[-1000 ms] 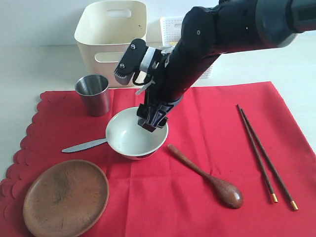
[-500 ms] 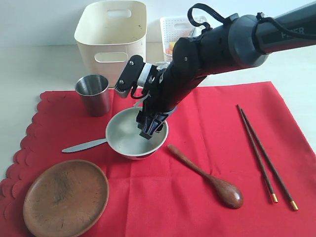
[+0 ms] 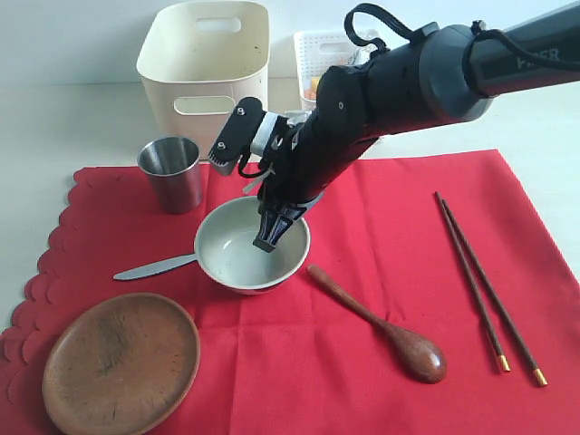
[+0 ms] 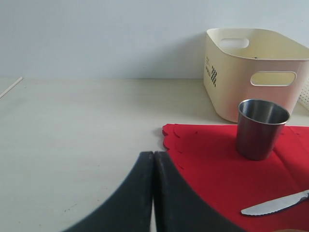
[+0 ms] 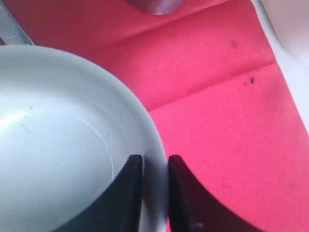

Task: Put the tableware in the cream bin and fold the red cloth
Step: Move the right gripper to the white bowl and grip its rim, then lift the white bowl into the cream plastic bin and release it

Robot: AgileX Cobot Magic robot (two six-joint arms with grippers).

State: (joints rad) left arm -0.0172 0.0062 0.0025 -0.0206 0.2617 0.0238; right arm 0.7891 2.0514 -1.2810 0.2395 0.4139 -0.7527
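Bowl (image 3: 231, 256) sat at frame centre, its right rim pinched by the right tool (image 3: 270, 236); left tool (image 4: 153, 156) pressed together.

Right arm (image 3: 408, 82) on my screen: matte black, rounded, black cable (image 3: 361, 11) looped on top, pale lettering (image 3: 535, 63), silver wrist collar (image 3: 268, 127), curved black fingers (image 5: 128, 193).

Likely lab test bench; blank white wall (image 4: 96, 34); pale table (image 4: 72, 125); robot arm (image 3: 408, 82).
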